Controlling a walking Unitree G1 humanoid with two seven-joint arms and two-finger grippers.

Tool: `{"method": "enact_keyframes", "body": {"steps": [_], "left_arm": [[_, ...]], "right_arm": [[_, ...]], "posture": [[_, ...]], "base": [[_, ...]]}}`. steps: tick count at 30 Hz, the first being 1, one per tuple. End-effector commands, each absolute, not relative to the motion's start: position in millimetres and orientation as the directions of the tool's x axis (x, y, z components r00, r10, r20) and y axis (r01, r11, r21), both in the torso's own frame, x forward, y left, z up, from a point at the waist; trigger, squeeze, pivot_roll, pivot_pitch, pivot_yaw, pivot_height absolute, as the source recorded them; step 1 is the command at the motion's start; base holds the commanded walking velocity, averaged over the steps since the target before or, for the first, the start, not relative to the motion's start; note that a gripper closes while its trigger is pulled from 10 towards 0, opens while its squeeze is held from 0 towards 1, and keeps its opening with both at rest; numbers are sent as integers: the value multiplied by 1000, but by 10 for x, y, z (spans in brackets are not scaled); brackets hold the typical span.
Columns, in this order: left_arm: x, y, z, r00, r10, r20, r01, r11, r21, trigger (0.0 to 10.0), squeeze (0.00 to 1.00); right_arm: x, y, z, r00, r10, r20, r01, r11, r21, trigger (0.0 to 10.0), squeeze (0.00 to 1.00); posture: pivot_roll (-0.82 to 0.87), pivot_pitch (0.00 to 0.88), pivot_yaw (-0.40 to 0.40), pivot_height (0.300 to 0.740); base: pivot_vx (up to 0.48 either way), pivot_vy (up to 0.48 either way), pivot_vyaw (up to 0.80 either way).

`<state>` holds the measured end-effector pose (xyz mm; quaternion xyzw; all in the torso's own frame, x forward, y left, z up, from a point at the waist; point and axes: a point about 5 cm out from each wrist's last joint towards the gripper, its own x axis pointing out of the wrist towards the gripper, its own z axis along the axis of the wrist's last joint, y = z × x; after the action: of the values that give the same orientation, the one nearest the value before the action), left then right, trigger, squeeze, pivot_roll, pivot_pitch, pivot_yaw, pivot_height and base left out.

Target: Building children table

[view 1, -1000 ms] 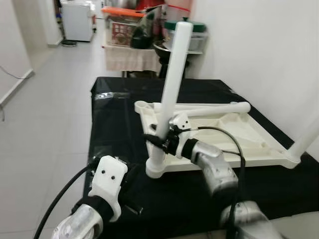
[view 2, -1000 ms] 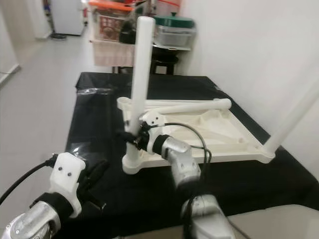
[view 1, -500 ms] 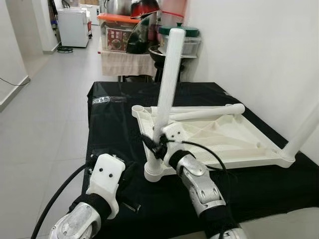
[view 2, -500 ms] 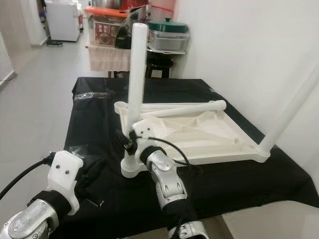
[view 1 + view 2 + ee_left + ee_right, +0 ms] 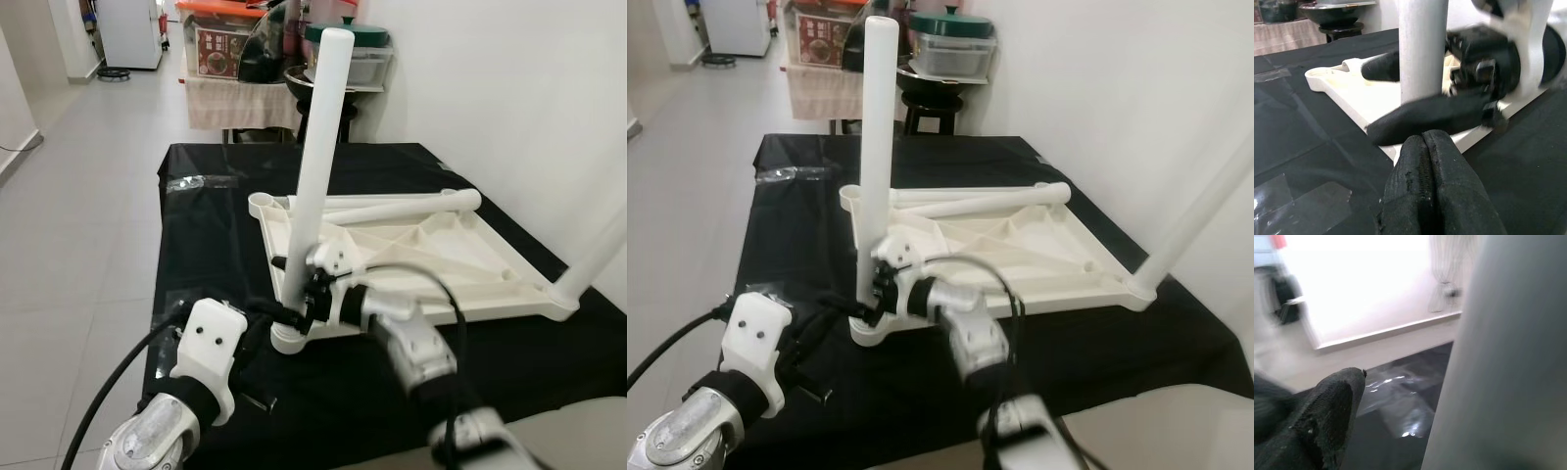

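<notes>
A white children's table top (image 5: 431, 255) lies upside down on the black-covered table (image 5: 206, 225). At its near left corner a white leg (image 5: 318, 147) stands almost upright in the socket. My right gripper (image 5: 294, 294) is open around this leg low down, one black finger (image 5: 1435, 115) on each side. My left gripper (image 5: 1422, 147) is shut with nothing in it, and its tips sit just short of the leg's base (image 5: 286, 338). A second leg (image 5: 593, 259) rises from the right corner. A loose leg (image 5: 392, 208) lies across the top's far edge.
A shelf with pots and boxes (image 5: 245, 59) stands behind the table. The white wall (image 5: 509, 98) runs close along the right side. Open tiled floor (image 5: 78, 196) lies to the left. Clear plastic (image 5: 186, 183) lies on the cloth at the far left.
The camera has shifted. My right forearm has swung out to the right while its gripper stays around the leg. The left gripper has barely moved.
</notes>
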<state>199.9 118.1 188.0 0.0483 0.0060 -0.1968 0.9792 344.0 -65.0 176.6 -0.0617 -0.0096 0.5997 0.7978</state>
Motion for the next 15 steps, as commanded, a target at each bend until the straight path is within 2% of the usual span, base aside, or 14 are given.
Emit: {"method": "enact_keyframes", "body": {"steps": [1,3,6,10,11,15], "left_arm": [[2002,1155,1848,917,-396,-43,399,914,80,10000,0],[2000,1163,1850,919,-393,-43,395,915,82,10000,0],[1993,1166,1851,920,-390,-44,392,916,84,10000,0],[1988,1163,1852,920,-388,-44,391,916,86,10000,0],[1986,1162,1852,921,-387,-45,390,917,86,10000,0],[1985,1162,1849,921,-386,-46,389,917,85,10000,0]], "right_arm": [[3425,-637,1741,225,973,-59,-972,219,-89,10000,0],[3460,-653,1810,140,987,-73,-988,135,-68,10000,0],[3502,-655,1855,92,992,-89,-995,88,-45,10000,0],[3522,-660,1855,74,992,-103,-997,71,-36,9961,0],[3524,-662,1852,66,993,-101,-998,64,-26,0,0],[3531,-672,1846,47,994,-96,-999,45,-15,0,0]], "posture": [[167,0,-135,740],[174,0,-141,740],[183,0,-149,740],[185,0,-150,740],[187,0,-152,740],[187,0,-152,740]], "base": [[0,0,0],[0,0,0],[0,0,0],[0,0,0],[0,0,0],[0,0,0]]}}
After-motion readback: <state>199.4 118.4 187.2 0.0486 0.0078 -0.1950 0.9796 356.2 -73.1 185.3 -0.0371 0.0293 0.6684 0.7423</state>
